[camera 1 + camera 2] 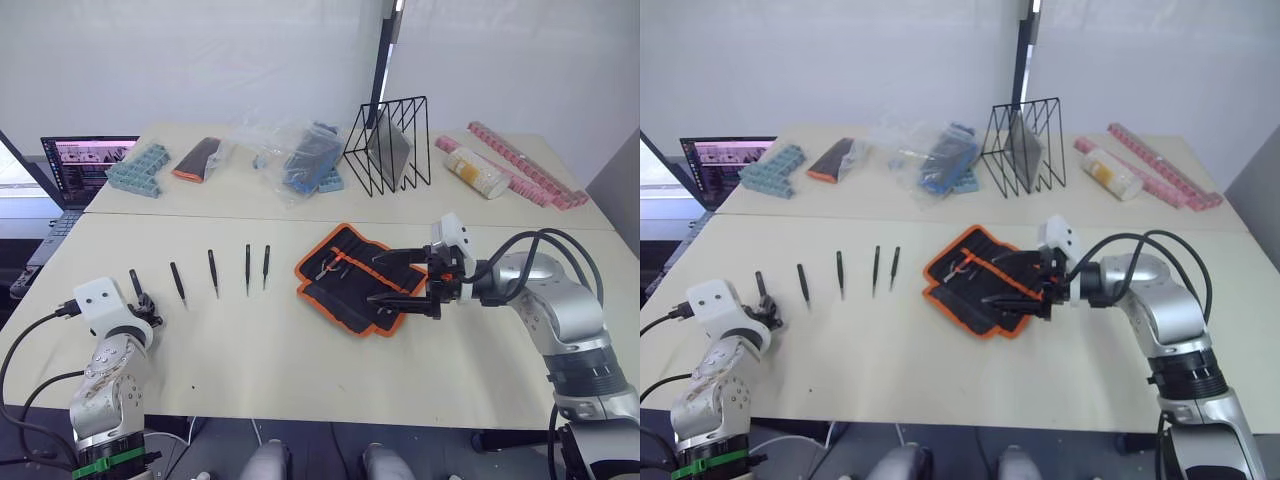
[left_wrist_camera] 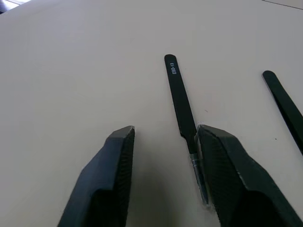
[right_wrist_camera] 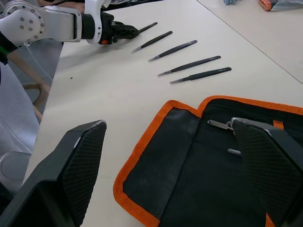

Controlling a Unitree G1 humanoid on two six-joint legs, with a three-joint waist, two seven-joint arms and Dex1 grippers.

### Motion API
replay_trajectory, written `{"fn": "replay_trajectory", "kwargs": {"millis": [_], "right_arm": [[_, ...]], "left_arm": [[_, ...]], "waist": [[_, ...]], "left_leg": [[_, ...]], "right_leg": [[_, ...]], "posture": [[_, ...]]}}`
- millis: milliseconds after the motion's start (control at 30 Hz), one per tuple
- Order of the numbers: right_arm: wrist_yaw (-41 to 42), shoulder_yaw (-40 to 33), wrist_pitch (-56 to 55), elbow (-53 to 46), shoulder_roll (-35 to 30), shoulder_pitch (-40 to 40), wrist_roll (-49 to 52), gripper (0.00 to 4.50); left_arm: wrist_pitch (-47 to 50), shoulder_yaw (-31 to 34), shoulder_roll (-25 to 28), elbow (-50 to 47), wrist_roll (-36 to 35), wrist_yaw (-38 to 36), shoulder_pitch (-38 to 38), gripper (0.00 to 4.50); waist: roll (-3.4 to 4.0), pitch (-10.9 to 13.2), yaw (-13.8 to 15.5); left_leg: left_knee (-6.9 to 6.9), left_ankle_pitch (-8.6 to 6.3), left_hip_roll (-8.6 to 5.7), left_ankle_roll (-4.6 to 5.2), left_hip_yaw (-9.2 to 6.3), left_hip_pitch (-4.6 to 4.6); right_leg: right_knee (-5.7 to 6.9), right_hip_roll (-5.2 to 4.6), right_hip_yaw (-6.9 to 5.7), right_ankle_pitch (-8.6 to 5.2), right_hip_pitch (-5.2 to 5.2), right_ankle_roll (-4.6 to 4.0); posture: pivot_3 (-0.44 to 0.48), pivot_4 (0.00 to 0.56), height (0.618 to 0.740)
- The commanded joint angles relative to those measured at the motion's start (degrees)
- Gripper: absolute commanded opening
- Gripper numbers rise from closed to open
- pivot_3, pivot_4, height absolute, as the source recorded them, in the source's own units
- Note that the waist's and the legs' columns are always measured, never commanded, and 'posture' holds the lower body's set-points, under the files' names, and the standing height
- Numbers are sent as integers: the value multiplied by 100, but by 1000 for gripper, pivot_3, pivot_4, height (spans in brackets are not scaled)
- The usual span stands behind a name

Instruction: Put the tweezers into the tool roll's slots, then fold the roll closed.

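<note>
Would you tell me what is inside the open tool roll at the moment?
On the tool roll inner face lie a couple of small silvery metal pieces. The five black tweezers lie outside on the table. The right gripper covers part of the roll.

1. We see a bright, evenly lit scene; the white backdrop point(image 1: 200, 60) looks flat and nearly blown out.
2. Light seems soft and from overhead: shadows under the wire rack point(image 1: 388, 143) and beneath the right gripper point(image 1: 400, 285) are faint and short.
3. The table point(image 1: 300, 350) shows no hard glare; the plastic bag point(image 1: 280, 150) carries small glints.
4. In the left wrist view, the left gripper's fingers point(image 2: 109, 179) are fairly sharp, and the nearest tweezer point(image 2: 180, 99) is sharp.
5. The right wrist view shows its own fingers point(image 3: 71, 175) similarly sharp.
</note>
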Motion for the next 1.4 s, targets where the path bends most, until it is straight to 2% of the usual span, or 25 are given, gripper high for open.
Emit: {"fn": "replay_trajectory", "kwargs": {"millis": [33,100,133,500,600,767,900,1000,1100,1167,1333,1400], "right_arm": [[-43,-148,-99,-229,-77,-12,39,4500],[-60,-140,-94,-247,-70,-22,41,4500],[-67,-138,-93,-249,-68,-28,42,4500],[-178,-45,-80,-306,-3,-108,12,4500],[-261,-57,-68,-301,-18,-92,-41,4500],[-410,-134,-82,-280,-63,-8,-105,4500],[-863,-161,-214,30,-135,42,-528,4500],[-1388,-189,-701,429,-35,9,-1004,4500],[-1539,-194,-848,872,77,-52,-1117,4500],[-1465,-255,-732,1196,149,-104,-987,3973],[-1376,-380,-933,1504,257,57,-935,2315],[-1407,-403,-963,1579,339,131,-955,1631]], "left_arm": [[53,-28,-108,150,59,104,-63,704],[20,-7,-103,159,99,127,-117,81],[10,-10,-96,157,115,126,-127,29],[-207,78,84,-252,123,-60,47,29],[-355,-138,412,-645,154,-515,77,29],[-380,-375,881,-1144,1,-1153,-47,29],[-329,-1085,1401,-1477,-416,-2500,-245,29],[-21,-1260,1478,-1603,-828,-2862,-564,29],[240,-1545,1600,-1643,-1066,-3260,-833,29],[379,-1717,1649,-1646,-1199,-3462,-973,0],[1025,-2054,1754,-1744,-1579,-3746,-1340,0],[1255,-2035,1643,-1706,-1797,-3741,-1448,0]], "waist": [[0,0,21],[0,0,44],[0,0,56],[0,0,74],[-8,-1,70],[-14,-3,72],[-14,-3,77],[-14,-3,71],[-14,-2,22],[-14,-2,-34],[-14,-2,-98],[-14,-2,-96]], "left_leg": [[0,0,0,0,0,0],[1,1,0,0,0,0],[2,2,0,-1,0,0],[1,5,2,-7,1,-1],[2,5,2,-8,1,-7],[10,20,5,-25,1,-64],[11,20,3,-24,3,-63],[15,23,2,-22,10,-63],[17,23,2,-21,25,-61],[17,24,5,-21,36,-61],[17,24,7,-19,39,-62],[17,24,8,-19,38,-60]], "right_leg": [[0,0,0,0,0,0],[1,0,0,0,0,0],[2,1,0,1,0,0],[1,4,0,4,-2,-2],[1,7,0,5,-9,-3],[24,7,0,17,-75,-10],[26,9,-1,17,-74,-10],[28,7,-1,17,-72,-10],[35,14,1,17,-74,-9],[40,18,1,17,-75,-10],[42,18,3,17,-76,-10],[46,19,4,17,-76,-10]], "posture": [[0,150,739],[0,150,739],[0,150,739],[0,150,739],[0,150,739],[0,150,739],[0,150,739],[0,150,739],[0,150,739],[0,150,739],[0,150,739],[0,150,739]]}}
